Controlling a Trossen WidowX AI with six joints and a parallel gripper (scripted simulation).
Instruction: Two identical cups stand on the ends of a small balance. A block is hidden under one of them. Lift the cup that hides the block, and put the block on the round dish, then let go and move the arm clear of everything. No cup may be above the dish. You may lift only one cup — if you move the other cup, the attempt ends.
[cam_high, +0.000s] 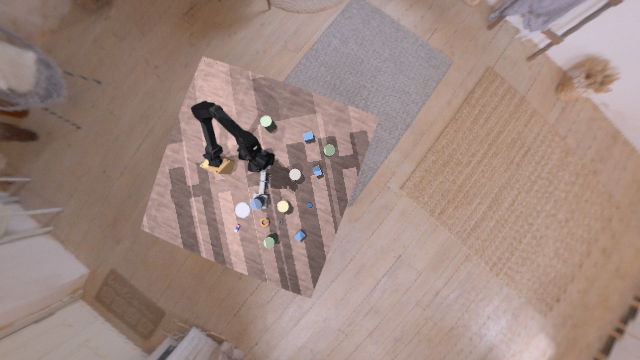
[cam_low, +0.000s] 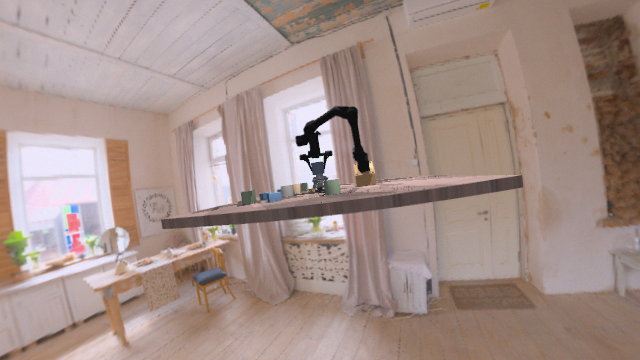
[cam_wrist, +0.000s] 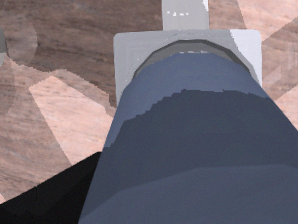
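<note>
On the streaky wooden surface (cam_high: 220, 77) (cam_low: 450, 187) (cam_wrist: 30, 107), the pincer (cam_high: 261, 162) (cam_low: 317, 164) (cam_wrist: 190, 175) is clamped on the raised cup (cam_low: 318, 168) (cam_wrist: 195, 130) above the balance (cam_high: 263, 182) (cam_low: 319, 185) (cam_wrist: 185, 15), the block unseen, the round dish (cam_high: 242, 210) lying past the beam's other end.

The top view looks steeply down from well above the whole tabletop (cam_high: 220, 82) (cam_low: 450, 192), the exterior view faces its near edge almost level from farther off, both sharing the arm (cam_high: 227, 120) (cam_low: 356, 130), and the wrist view peers down close over a blue cup (cam_high: 257, 203) (cam_low: 317, 168) (cam_wrist: 195, 130).
</note>
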